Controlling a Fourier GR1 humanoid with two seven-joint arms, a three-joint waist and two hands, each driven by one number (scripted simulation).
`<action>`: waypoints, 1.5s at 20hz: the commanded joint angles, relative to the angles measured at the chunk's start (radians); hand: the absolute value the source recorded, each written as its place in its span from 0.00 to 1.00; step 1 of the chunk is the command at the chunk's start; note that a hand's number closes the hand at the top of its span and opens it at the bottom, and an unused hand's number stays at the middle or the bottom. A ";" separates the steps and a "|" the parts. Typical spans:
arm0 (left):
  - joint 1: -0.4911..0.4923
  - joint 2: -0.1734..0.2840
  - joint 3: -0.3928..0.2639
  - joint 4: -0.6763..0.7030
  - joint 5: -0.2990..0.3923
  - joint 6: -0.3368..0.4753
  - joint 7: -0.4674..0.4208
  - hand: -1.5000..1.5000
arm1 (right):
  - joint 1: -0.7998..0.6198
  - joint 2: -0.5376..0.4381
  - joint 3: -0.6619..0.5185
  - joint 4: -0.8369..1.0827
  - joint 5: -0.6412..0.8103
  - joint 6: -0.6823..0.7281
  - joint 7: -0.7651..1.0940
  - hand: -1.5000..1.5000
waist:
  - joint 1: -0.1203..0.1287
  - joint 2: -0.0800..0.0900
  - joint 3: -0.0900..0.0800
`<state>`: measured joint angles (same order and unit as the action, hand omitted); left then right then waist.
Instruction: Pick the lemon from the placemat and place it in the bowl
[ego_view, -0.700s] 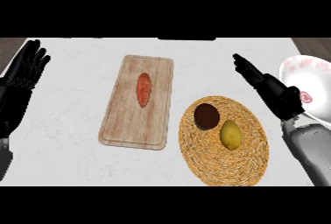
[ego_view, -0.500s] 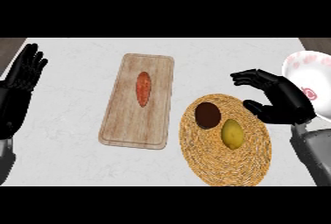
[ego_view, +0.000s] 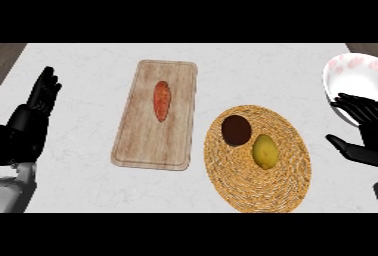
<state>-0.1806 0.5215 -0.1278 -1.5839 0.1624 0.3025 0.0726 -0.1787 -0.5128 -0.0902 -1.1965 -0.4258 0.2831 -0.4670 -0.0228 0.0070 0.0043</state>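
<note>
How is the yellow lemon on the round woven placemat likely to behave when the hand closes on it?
The oval yellow lemon has a rounded shape, so it would probably roll if nudged. It lies beside a dark brown round object, which it may bump. The round woven placemat looks ridged, which likely slows rolling.

A pale marbled counter (ego_view: 88, 185) carries three things. A wooden board (ego_view: 148, 145) lies lengthwise near the middle. To its right and nearer sits a round woven placemat (ego_view: 244, 190), just beside the board. At the far right edge stands a white bowl (ego_view: 347, 70).
</note>
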 joint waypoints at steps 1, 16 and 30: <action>-0.031 -0.042 -0.041 0.020 -0.053 0.038 0.047 0.50 | 0.076 -0.090 -0.032 0.056 0.061 0.172 -0.235 0.00 | 0.010 -0.004 -0.002; -0.066 -0.094 -0.044 0.025 -0.110 0.052 0.074 0.50 | -0.073 -0.328 0.175 -0.204 0.430 0.137 0.183 0.00 | 0.027 -0.007 -0.006; -0.026 -0.121 0.029 0.071 -0.135 -0.037 -0.015 0.50 | -0.132 -0.156 0.345 -0.348 0.592 0.264 0.475 0.00 | 0.024 -0.006 -0.005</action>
<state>-0.2172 0.4073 -0.1316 -1.5739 0.0241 0.2995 0.1445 -0.2945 -0.6974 0.2203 -1.5242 0.1243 0.5096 -0.0657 0.0040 -0.0002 -0.0004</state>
